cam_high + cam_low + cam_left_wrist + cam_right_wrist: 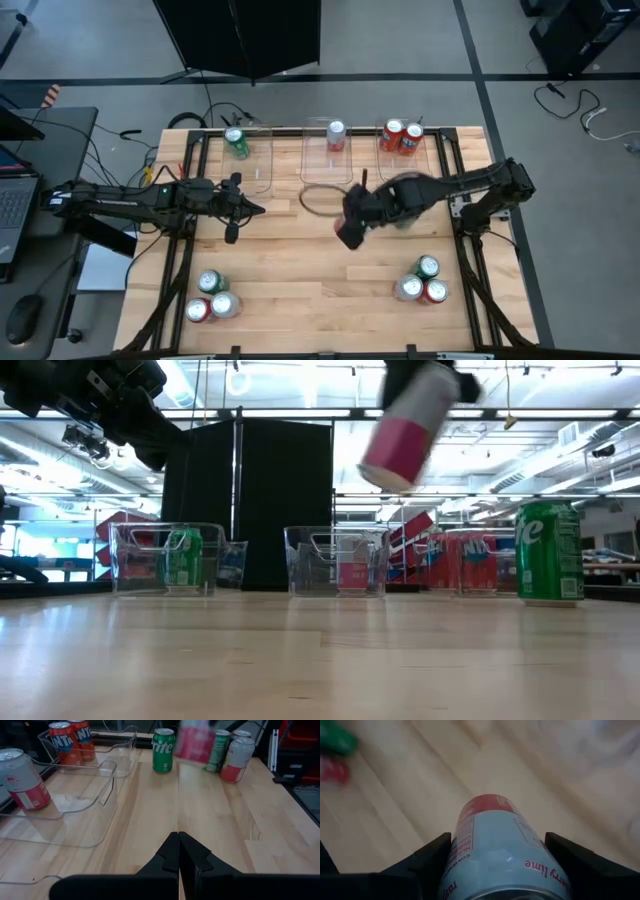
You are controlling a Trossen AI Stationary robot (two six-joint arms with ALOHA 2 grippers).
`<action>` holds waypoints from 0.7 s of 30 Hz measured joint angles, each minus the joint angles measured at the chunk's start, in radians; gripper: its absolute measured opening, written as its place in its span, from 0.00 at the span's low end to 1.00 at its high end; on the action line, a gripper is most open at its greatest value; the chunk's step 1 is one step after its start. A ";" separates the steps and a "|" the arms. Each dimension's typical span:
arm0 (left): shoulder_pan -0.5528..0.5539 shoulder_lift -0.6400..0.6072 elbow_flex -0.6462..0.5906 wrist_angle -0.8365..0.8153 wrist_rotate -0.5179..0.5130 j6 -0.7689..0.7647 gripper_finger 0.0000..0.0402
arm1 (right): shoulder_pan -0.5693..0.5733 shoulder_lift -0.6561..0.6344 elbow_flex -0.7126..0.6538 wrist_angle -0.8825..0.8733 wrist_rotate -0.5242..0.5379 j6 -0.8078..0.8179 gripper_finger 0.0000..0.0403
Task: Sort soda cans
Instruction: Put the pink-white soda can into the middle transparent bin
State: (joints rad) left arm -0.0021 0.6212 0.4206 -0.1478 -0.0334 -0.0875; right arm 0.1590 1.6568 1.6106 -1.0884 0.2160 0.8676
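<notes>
The right end effector (497, 870), clamped on a tilted silver-white can (497, 850) above the surface (300, 270), could drop it; left end effector (178, 852) waits together

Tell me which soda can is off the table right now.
The silver-white can with the pink band, gripped in the right gripper and carried tilted in mid-air over the table's middle. All other cans stand on the table or in bins.
</notes>
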 joint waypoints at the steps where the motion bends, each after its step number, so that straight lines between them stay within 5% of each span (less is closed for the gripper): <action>1: 0.000 0.000 0.000 0.000 0.000 0.000 0.01 | -0.021 0.014 0.041 -0.007 0.007 -0.034 0.69; 16: 0.000 0.000 0.000 -0.008 0.000 -0.003 0.01 | -0.369 0.466 0.749 -0.170 -0.031 -0.508 0.69; 21: 0.000 0.000 0.000 -0.007 0.000 -0.002 0.01 | -0.467 0.496 0.697 -0.139 -0.071 -0.564 0.69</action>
State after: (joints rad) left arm -0.0021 0.6216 0.4206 -0.1551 -0.0334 -0.0896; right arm -0.3081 2.1530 2.3078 -1.2278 0.1445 0.3041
